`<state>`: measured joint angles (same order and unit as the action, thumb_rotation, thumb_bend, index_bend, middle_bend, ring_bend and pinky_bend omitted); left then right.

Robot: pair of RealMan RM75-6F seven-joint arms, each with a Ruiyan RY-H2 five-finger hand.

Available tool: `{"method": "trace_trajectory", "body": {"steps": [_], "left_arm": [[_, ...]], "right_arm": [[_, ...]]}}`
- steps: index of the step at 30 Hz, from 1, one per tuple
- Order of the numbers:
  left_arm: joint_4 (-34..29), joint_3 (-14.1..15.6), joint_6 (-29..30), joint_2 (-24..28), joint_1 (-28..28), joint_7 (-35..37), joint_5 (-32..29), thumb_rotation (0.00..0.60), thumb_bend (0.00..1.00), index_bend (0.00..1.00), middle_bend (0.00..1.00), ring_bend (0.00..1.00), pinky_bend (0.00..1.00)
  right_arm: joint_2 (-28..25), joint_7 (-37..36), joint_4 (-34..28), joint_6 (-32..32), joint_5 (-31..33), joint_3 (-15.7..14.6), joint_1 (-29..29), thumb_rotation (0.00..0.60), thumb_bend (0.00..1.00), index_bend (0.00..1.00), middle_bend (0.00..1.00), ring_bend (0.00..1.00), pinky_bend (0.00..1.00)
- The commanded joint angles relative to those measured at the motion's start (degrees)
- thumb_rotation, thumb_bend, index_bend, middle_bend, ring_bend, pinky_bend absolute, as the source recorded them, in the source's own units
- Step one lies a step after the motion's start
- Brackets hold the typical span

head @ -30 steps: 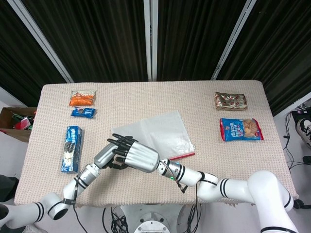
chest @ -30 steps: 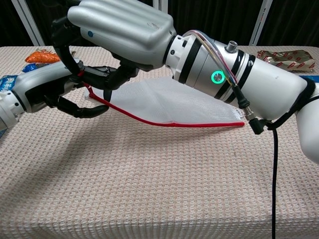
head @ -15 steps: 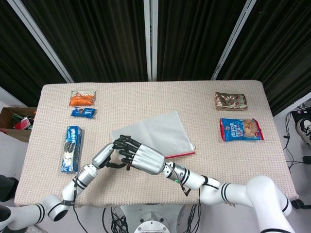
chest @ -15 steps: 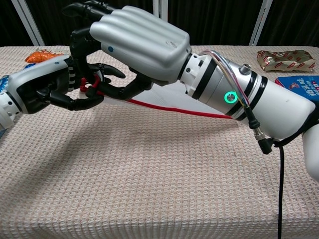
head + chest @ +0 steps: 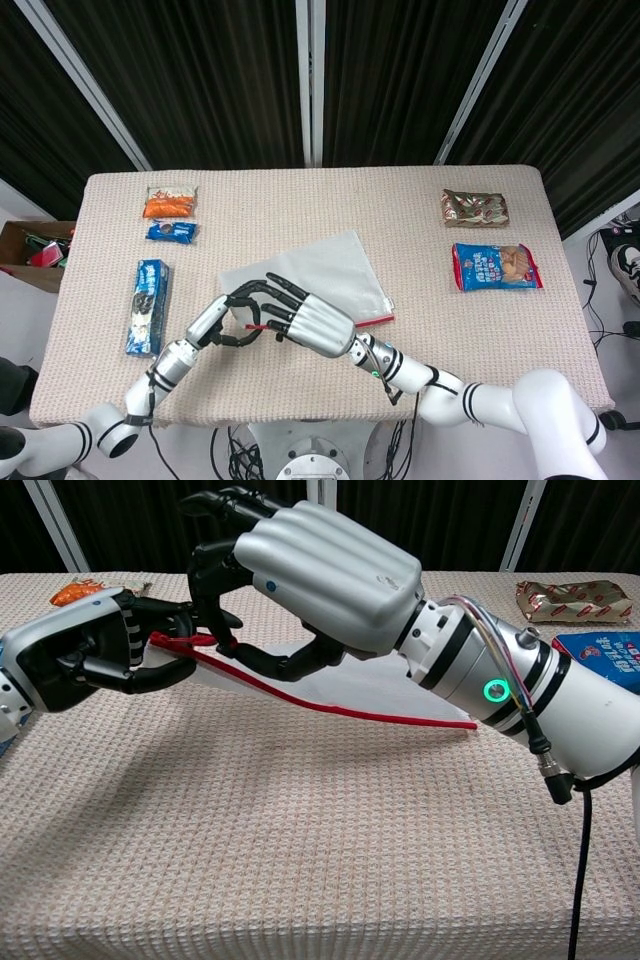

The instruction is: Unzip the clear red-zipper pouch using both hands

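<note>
The clear pouch (image 5: 320, 268) lies mid-table, its red zipper (image 5: 340, 712) along the near edge. Its left end is raised off the cloth. My left hand (image 5: 75, 660) grips that raised end from the left, fingers curled around the zipper edge. My right hand (image 5: 320, 575) arches over the same end. Its fingertips (image 5: 212, 590) and thumb close on the red zipper pull (image 5: 197, 639) next to the left hand. In the head view the left hand (image 5: 212, 320) and right hand (image 5: 315, 322) meet at the pouch's near left corner and hide it.
An orange packet (image 5: 168, 204), a small blue packet (image 5: 172, 231) and a long blue cookie pack (image 5: 148, 306) lie at the table's left. A brown packet (image 5: 474, 208) and a blue cookie bag (image 5: 495, 266) lie at the right. A cardboard box (image 5: 30, 250) stands off the left edge.
The pouch's left end has risen and the pouch has slid slightly left. My right hand has drawn back to the right along the zipper. The left hand has tightened on the end.
</note>
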<state>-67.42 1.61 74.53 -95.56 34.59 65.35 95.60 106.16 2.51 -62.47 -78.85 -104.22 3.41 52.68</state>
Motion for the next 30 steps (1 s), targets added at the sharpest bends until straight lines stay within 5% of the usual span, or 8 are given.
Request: {"method": "trace_trajectory", "body": {"steps": [1,30], "left_arm": [[0.02,0.05,0.28,-0.1,-0.05,1.18,-0.02,0.6,0.46,0.65,0.22,0.09,0.11],[1.93,-0.35,0.8,-0.15,-1.31,7.56,-2.05,0.6,0.48,0.66,0.22,0.09,0.11]], "right_arm": [[0.01,0.04,0.17,-0.04,0.05,-0.02,-0.2,0.6,0.55,1.0,0.32,0.03,0.0],[-2.38,2.35,-0.54,-0.89,-0.94,-2.79,-4.49,0.6,0.55,1.0,0.32,0.03,0.0]]}}
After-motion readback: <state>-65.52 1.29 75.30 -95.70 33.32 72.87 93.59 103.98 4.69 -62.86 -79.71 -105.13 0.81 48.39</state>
